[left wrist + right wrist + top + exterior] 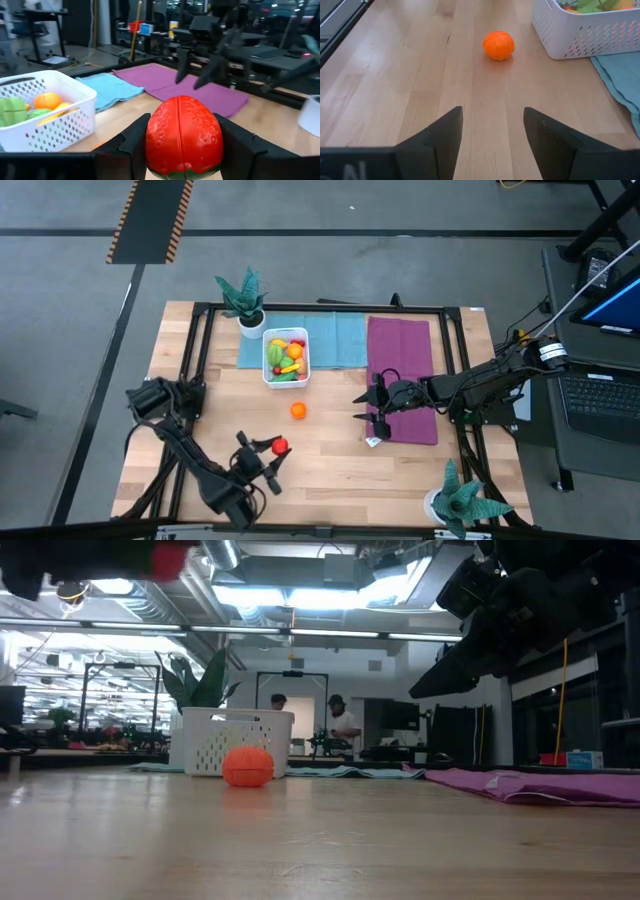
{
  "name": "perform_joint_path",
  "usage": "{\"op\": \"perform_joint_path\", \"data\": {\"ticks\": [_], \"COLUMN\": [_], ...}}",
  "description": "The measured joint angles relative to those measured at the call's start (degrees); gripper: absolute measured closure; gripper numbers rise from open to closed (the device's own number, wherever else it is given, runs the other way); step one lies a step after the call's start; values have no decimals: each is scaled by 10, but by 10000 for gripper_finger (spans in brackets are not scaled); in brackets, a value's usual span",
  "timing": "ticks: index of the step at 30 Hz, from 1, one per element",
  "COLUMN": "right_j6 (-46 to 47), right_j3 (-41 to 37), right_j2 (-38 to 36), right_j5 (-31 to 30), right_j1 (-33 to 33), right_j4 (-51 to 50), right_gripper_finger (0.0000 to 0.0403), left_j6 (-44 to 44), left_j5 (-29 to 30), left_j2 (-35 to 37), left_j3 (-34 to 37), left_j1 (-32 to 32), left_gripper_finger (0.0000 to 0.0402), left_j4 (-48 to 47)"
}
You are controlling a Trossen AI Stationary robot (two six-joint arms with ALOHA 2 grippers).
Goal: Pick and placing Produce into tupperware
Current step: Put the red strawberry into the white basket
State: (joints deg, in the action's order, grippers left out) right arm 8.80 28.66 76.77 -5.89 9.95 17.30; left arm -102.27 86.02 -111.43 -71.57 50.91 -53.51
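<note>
1. From above, on the pale wooden worktop [330, 470], the small white perforated plastic tupperware [286, 357] sits on a light-blue cloth [340, 340], filled with green, yellow, orange and red toy produce [285, 358]. A round orange toy fruit [298, 410] lies loose on bare wood near the container. The left gripper [272, 448], at the near edge, has its fingers closed on a red toy strawberry [280, 446]. The right gripper [362, 407] hangs beside a purple cloth [400, 375], fingers spread with nothing between them. 2 teal-leaved potted plants [245, 300] stand at opposite corners.

2. At worktop height, the orange fruit [247, 766] rests just in front of the tupperware [231, 741]; the purple cloth [540, 784] lies well to one side.

3. Past the left wrist, the 2 dark fingers [130, 142] grip the strawberry [184, 136] on both sides, with the tupperware [47, 120] beyond.

4. Past the right wrist, the 2 fingers [442, 137] stand apart over bare wood, the orange fruit [498, 45] ahead, near the tupperware [585, 32].
</note>
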Motion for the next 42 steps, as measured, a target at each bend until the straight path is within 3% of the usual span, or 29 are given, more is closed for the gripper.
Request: {"op": "perform_joint_path", "data": {"ticks": [18,24,28,35,42], "right_j6": [27,27,5,0,0], "right_j3": [0,0,0,0,0], "right_j2": [0,0,0,0,0], "right_j5": [-1,-41,-54,-54,-52], "right_j1": [0,0,0,0,0], "right_j4": [0,0,0,1,1], "right_gripper_finger": [190,190,190,190,190], "left_j6": [20,-39,-82,-86,-86], "left_j5": [-1,-71,-71,-71,-85], "left_j2": [0,3,3,3,3], "left_j3": [0,1,1,1,-2], "left_j1": [-204,-283,-324,-373,-382], "left_gripper_finger": [232,232,232,232,232], "left_j4": [-89,-195,-239,-253,-250]}}
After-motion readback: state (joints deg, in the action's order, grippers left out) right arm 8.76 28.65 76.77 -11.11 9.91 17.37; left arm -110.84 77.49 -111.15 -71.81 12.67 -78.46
